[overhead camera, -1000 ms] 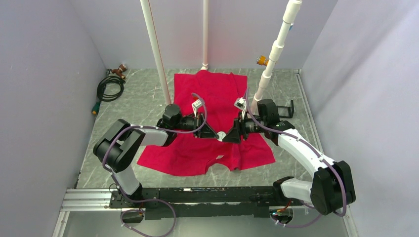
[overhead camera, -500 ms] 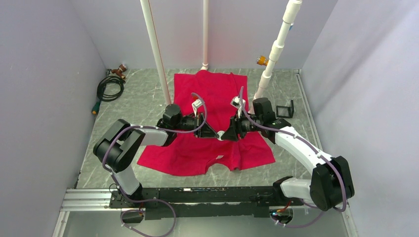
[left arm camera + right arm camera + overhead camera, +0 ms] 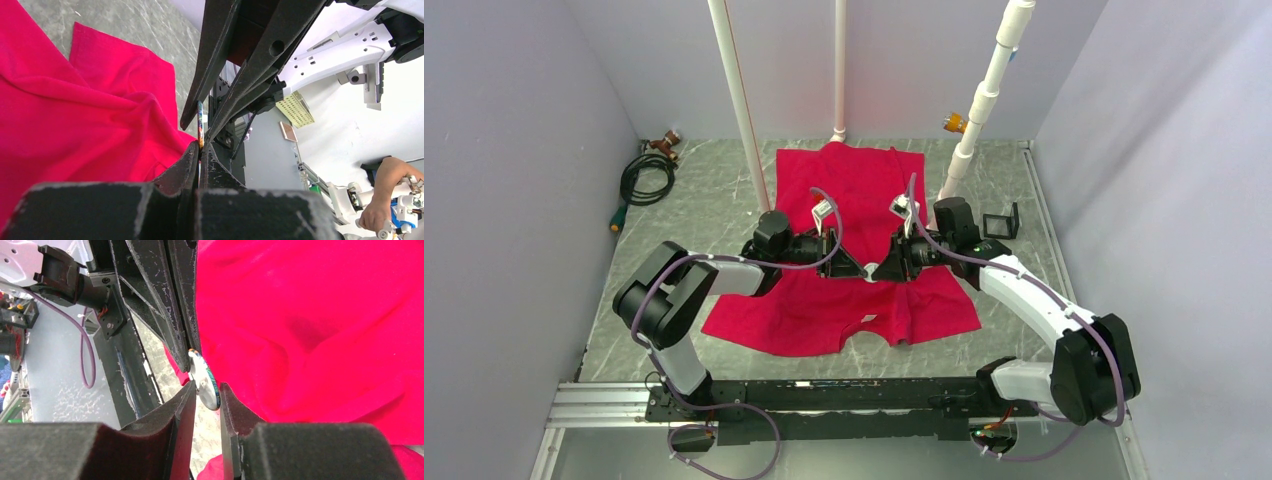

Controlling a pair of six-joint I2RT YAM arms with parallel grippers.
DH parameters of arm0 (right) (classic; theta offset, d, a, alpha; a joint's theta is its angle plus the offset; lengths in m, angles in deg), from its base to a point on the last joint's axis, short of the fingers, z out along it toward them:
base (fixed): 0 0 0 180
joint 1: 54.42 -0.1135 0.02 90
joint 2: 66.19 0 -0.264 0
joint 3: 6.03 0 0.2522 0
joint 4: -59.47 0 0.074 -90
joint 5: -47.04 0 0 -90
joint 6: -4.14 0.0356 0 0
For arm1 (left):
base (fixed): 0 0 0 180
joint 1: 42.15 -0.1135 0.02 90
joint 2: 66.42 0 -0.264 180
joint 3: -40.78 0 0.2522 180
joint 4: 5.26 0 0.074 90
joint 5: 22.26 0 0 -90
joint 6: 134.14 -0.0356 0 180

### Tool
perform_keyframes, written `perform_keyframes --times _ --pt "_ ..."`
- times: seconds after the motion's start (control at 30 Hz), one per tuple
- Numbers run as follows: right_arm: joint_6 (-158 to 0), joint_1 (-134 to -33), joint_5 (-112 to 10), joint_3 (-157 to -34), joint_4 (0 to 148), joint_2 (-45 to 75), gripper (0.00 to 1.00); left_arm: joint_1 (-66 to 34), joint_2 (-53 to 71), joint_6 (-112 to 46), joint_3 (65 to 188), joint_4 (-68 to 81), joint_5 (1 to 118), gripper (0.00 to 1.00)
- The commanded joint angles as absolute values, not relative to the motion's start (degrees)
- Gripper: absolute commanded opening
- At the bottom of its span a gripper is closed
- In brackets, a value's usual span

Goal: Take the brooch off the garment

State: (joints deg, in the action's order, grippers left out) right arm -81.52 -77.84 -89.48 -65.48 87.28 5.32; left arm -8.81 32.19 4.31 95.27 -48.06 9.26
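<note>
Above the red garment [image 3: 854,185], the brooch [image 3: 202,377] is pinched in the closed left gripper [image 3: 199,148] and is set between the slightly parted jaws of the right gripper [image 3: 207,392] — it could be dropped if released too soon.

The shirt [image 3: 854,190] is plain bright red with a small white label [image 3: 871,318], and the table [image 3: 714,200] under it is grey, marbled with paler veins. The brooch [image 3: 204,382] shows a white face and a dark green rim flecked with other colours, while my fingers [image 3: 100,210] are black, chipped pale along their edges. My left arm [image 3: 659,295] and my right arm [image 3: 1034,300] are white with black joints, both with purple cables [image 3: 86,355]; the pipes [image 3: 739,100] are white, the hose [image 3: 646,180] black with a green end, the walls [image 3: 524,150] pale lilac.
</note>
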Motion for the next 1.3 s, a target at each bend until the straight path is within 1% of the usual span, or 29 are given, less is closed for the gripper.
perform_keyframes --times 0.0,0.13,0.47,0.83,1.07,1.27 --pt "-79.73 -77.47 -88.17 -66.98 84.84 5.94 0.24 -8.59 29.99 3.07 95.24 -51.27 8.07 0.0" --pt "-78.33 -77.06 -89.14 -66.64 84.1 6.1 0.23 -8.61 29.93 3.06 94.82 -52.54 8.4 0.0" --pt "-76.38 -75.96 -89.94 -66.2 83.24 6.54 0.16 -8.65 29.38 2.77 93.83 -54.52 8.69 0.0" --pt "-78.46 -75.49 -91.73 -65.6 84.1 5.8 0.15 -9.0 29.99 4.0 93.47 -55.47 9.03 0.0" --pt "-81.25 -75.5 -95.09 -66.14 85.65 5.15 0.22 -9.19 30.18 3.98 93.82 -54.88 9.04 0.0" --pt "-82.81 -75.51 -98.28 -66.92 86.51 5.0 0.36 -9.19 29.91 3.63 93.57 -54.74 8.96 0.0"
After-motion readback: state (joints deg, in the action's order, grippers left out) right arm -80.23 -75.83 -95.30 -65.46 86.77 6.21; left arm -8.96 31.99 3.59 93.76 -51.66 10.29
